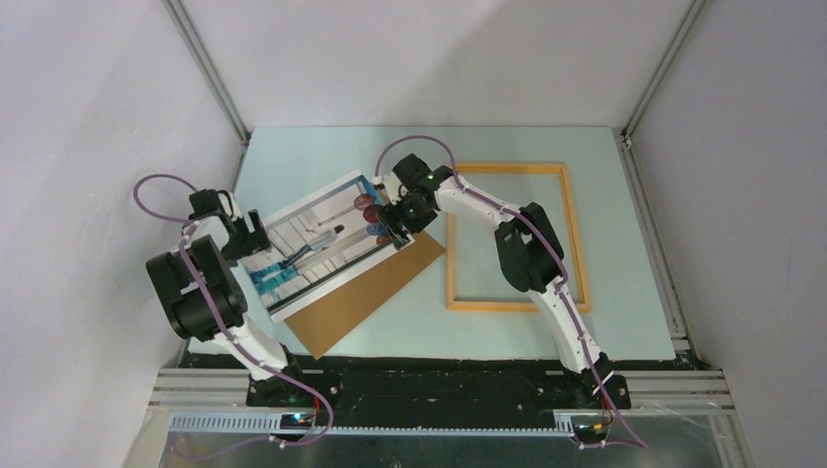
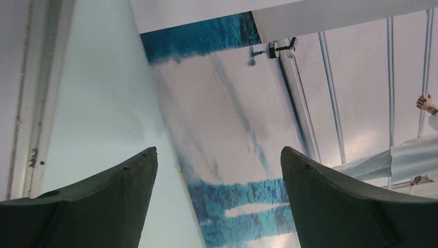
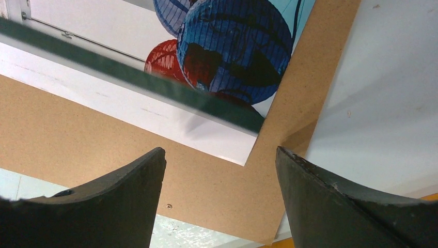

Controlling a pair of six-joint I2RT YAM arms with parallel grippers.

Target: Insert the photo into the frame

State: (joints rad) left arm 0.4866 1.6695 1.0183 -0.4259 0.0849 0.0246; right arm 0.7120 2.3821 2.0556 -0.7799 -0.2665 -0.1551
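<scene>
On the table, photo lies askew atop brown backing board, left of frame; left pincer and right pincer both open at its ends.

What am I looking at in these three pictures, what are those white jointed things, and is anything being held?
Those are two robot arms bolted at the near edge of the table. The wide picture looks down from above. The other two come from a camera on each wrist, and the dark shapes at the bottom are that arm's own fingers. On the table lie a photo, resting partly on a brown backing board, and to the right, apart, an orange-yellow frame. The left tool is at the photo's left end, the right tool at its right corner. Both stand open; neither holds anything.
</scene>
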